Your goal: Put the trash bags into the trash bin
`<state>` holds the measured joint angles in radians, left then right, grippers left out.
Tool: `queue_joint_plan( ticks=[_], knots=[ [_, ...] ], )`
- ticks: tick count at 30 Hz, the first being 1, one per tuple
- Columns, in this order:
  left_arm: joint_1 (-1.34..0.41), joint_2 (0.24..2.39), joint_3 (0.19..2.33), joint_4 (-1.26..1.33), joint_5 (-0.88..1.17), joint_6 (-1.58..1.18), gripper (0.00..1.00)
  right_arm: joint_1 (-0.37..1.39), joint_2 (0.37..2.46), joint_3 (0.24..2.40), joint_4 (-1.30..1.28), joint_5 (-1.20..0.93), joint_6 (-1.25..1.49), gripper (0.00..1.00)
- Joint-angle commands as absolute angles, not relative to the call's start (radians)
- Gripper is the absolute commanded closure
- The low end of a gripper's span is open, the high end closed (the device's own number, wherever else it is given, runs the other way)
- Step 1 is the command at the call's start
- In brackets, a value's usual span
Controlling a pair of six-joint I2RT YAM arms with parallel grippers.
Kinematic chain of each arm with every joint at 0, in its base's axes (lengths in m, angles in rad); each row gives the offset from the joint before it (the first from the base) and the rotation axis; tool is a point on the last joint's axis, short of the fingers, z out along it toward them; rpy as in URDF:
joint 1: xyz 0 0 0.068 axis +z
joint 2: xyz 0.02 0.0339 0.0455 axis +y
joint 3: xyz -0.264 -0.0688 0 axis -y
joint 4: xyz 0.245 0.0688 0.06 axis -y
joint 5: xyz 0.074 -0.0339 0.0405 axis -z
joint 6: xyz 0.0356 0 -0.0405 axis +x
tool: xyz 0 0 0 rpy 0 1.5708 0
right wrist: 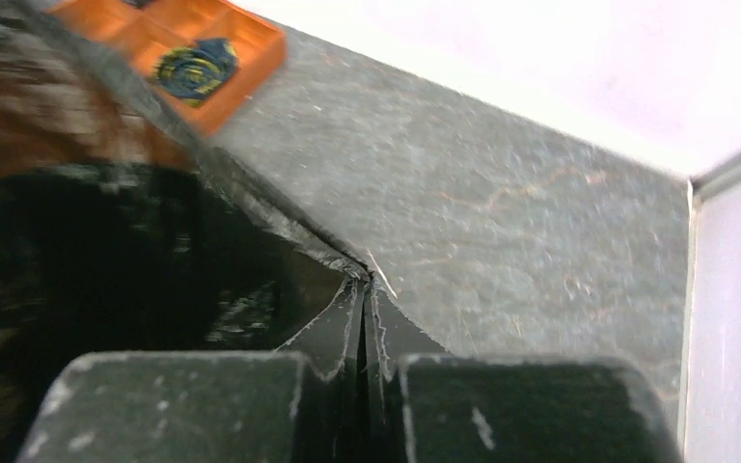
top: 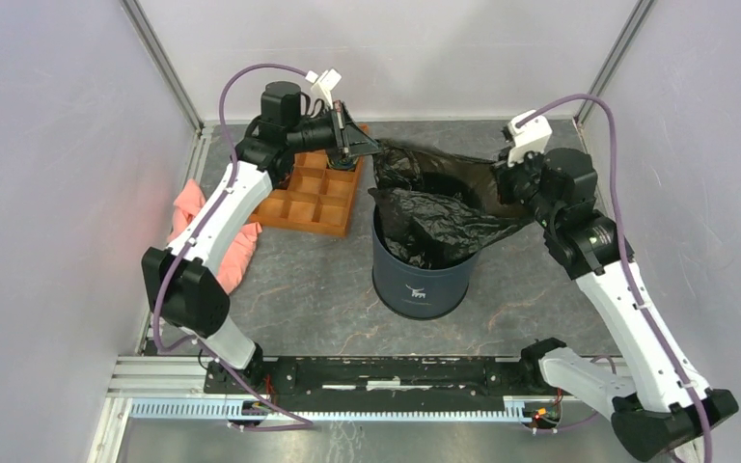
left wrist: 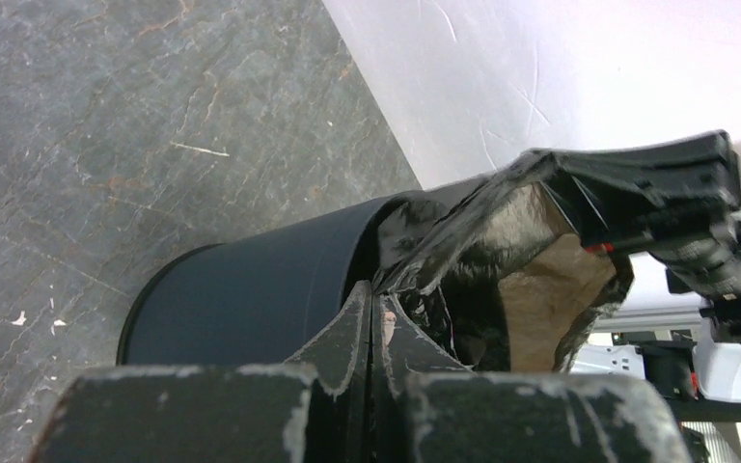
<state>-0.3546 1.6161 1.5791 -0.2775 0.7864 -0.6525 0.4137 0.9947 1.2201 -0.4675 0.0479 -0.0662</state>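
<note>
The trash bag (top: 436, 198), thin glossy black film, is stretched between both grippers above and behind the trash bin (top: 423, 280), and part of it hangs down into the bin's mouth. My left gripper (top: 365, 149) is shut on the bag's left edge. The left wrist view shows its jaws pressed together (left wrist: 376, 301) on the film (left wrist: 482, 241), beside the navy bin wall (left wrist: 251, 289). On the bag's right edge my right gripper (top: 504, 178) is shut. Its fingertips (right wrist: 365, 285) pinch the taut film edge (right wrist: 251, 207).
An orange compartment tray (top: 314, 198) lies left of the bin under the left gripper, and one cell holds a small dark blue and yellow roll (right wrist: 195, 66). A pink cloth (top: 203, 224) lies at the far left by the wall. Enclosure walls stand close on three sides.
</note>
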Motion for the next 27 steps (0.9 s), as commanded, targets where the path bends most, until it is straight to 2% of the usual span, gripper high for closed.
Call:
queue_joint_plan(
  ticks=[1, 8, 14, 18, 24, 27],
  knots=[
    [-0.344, 1.643, 1.615, -0.315, 0.755, -0.591, 0.98, 0.242, 0.996, 1.105, -0.39, -0.073, 0.031, 0.99],
    [-0.319, 1.676, 1.543, -0.301, 0.774, -0.586, 0.98, 0.166, 0.997, 0.934, -0.347, -0.169, 0.107, 0.97],
    [-0.311, 1.632, 1.396, -0.275, 0.764, -0.577, 0.98, 0.167, 0.977, 0.969, -0.44, -0.125, 0.067, 0.88],
    [-0.292, 1.561, 1.304, -0.25, 0.801, -0.583, 0.98, 0.167, 0.969, 1.082, -0.563, -0.115, 0.052, 0.73],
    [-0.291, 1.485, 1.187, -0.146, 0.848, -0.664, 0.98, 0.168, 0.96, 1.301, -0.673, -0.038, 0.026, 0.37],
    [-0.291, 1.473, 1.165, -0.151, 0.845, -0.656, 0.98, 0.167, 0.947, 1.387, -0.649, -0.128, 0.058, 0.25]
  ],
)
